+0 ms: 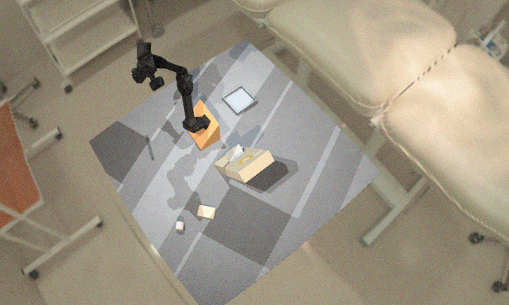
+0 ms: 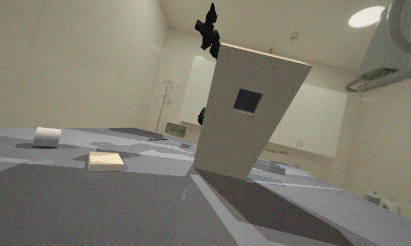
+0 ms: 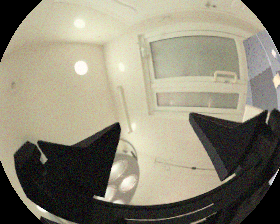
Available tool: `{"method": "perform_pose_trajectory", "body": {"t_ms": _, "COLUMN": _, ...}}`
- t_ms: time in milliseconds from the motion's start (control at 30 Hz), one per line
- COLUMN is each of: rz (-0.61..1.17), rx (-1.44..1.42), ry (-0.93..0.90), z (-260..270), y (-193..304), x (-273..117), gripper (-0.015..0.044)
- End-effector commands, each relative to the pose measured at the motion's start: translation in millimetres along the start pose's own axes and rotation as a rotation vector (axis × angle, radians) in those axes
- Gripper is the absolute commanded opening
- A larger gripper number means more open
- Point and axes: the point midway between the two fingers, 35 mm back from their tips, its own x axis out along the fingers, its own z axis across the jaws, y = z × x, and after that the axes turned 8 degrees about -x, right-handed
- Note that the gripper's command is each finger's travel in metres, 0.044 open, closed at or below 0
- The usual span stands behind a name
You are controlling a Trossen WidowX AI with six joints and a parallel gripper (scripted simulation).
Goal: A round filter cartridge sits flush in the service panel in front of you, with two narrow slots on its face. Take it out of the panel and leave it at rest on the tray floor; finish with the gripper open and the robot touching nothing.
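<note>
The beige service panel (image 1: 259,166) (image 2: 228,140) stands on the table, its back towards the exterior camera. The round cartridge (image 1: 245,159) shows in its face inside a yellow ring; its slots are too small to make out. The shallow tray (image 1: 239,99) (image 2: 270,168) lies beyond the panel, with nothing on its pale floor. My gripper (image 1: 208,121) (image 3: 155,121) is open and empty, raised high and well away from the panel. The wrist view looks at walls and ceiling, with neither cartridge nor tray in it.
The orange wedge-shaped block (image 1: 210,133) stands right at the arm's base. A white peaked piece (image 1: 235,153) is by the panel's face. A small cream block (image 1: 206,211) (image 2: 105,162), a pale cylinder (image 1: 179,226) (image 2: 47,137) and a thin dark rod (image 1: 149,148) lie farther off.
</note>
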Motion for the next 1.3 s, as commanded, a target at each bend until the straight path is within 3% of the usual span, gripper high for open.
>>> {"method": "perform_pose_trajectory", "body": {"t_ms": 0, "rz": -0.004, "rx": 0.005, "ry": -0.004, "z": -0.5, "y": -2.9, "x": -1.0, "gripper": 0.0374}}
{"method": "perform_pose_trajectory", "body": {"t_ms": 333, "rz": -0.172, "rx": 0.260, "ry": -0.133, "z": -63.6, "y": -140.1, "x": -32.3, "gripper": 0.0111}}
{"method": "perform_pose_trajectory", "body": {"t_ms": 667, "rz": -0.281, "rx": 0.569, "ry": -0.059, "z": -211.4, "y": -230.5, "x": 3.3, "gripper": 0.0109}}
{"method": "perform_pose_trajectory", "body": {"t_ms": 933, "rz": -0.247, "rx": 0.691, "ry": 0.141, "z": -323.7, "y": -212.8, "x": 71.0, "gripper": 0.0109}}
{"method": "perform_pose_trajectory", "body": {"t_ms": 1267, "rz": -0.061, "rx": 0.654, "ry": 0.415, "z": -411.8, "y": -112.5, "x": 145.9, "gripper": 0.0109}}
